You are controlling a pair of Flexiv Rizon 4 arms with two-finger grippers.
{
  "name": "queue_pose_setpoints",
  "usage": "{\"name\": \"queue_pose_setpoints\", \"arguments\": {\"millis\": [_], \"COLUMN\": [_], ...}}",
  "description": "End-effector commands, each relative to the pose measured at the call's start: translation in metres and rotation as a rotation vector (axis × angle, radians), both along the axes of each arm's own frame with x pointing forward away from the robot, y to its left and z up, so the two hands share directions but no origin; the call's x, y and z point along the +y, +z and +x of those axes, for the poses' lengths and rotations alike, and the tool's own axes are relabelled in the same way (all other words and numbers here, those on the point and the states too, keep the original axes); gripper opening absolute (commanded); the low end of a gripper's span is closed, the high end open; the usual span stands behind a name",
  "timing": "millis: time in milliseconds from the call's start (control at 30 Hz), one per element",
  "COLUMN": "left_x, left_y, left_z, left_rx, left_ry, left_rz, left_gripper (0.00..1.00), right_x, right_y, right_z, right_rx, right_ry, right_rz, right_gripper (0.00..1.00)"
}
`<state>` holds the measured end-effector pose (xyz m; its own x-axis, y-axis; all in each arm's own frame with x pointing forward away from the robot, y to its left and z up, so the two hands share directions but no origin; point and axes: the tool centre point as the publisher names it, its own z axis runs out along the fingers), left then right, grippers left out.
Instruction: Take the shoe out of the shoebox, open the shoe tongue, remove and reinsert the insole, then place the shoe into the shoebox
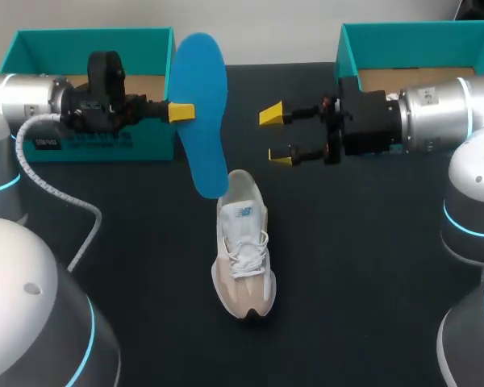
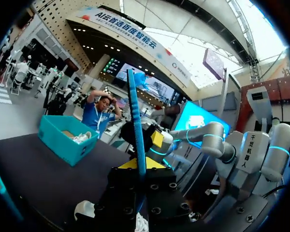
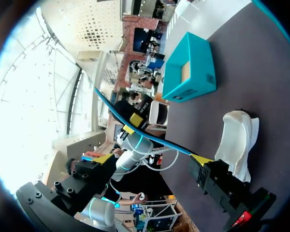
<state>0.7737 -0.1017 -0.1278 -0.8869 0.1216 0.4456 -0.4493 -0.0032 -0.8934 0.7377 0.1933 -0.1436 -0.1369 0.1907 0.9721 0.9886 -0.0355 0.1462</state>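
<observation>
I am holding the flat blue foam insole [image 1: 202,105] clamped in my left gripper [image 1: 183,112] over the heel of the beige-and-white laced sneaker [image 1: 244,250] on the dark worktop [image 1: 371,266], right gripper [image 1: 278,135] spread wide nearby, and judging its wide upper end should enter the collar first, unbent.

Dark matte tabletop [image 1: 371,282]

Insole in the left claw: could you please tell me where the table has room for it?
Bare table lies right of the shoe, and left of it up to the cable. Crowded between left shoebox and right shoebox: left claw, insole, right claw.
</observation>
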Motion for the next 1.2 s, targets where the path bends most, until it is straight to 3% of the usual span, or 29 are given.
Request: {"name": "queue_pose_setpoints", "arguments": {"millis": [33,400,533,600,833,900,1000,1200], "left_x": [0.0,0.0,0.005,0.006,0.007,0.007,0.008,0.01], "left_y": [0.001,0.001,-0.006,-0.006,-0.007,-0.007,-0.011,-0.021], "left_z": [-0.001,-0.001,0.003,0.006,0.009,0.009,0.01,0.012], "left_rx": [-0.619,-0.619,-0.965,-1.003,-1.403,-1.435,-1.624,-1.682], "left_ry": [0.044,0.044,0.048,0.072,0.1,0.131,0.144,0.225], "left_rz": [-0.066,-0.066,-0.031,-0.036,0.006,-0.005,0.005,-0.007], "left_gripper": [0.0,0.0,0.0,0.0,0.0,0.0,0.0,0.0], "right_x": [0.003,0.003,0.003,0.003,0.003,0.003,0.003,0.003], "right_y": [0.0,0.0,0.0,0.0,0.0,0.0,0.0,0.0], "right_z": [0.0,0.0,0.0,0.0,0.0,0.0,0.0,0.0], "right_rx": [0.001,0.001,0.001,0.001,0.001,0.001,0.001,0.001], "right_ry": [-0.003,-0.003,-0.003,-0.003,-0.003,-0.003,-0.003,-0.003], "right_rz": [-0.002,-0.002,-0.002,-0.002,-0.002,-0.002,-0.002,-0.002], "right_gripper": [1.0,1.0,1.0,1.0,1.0,1.0,1.0,1.0]}}
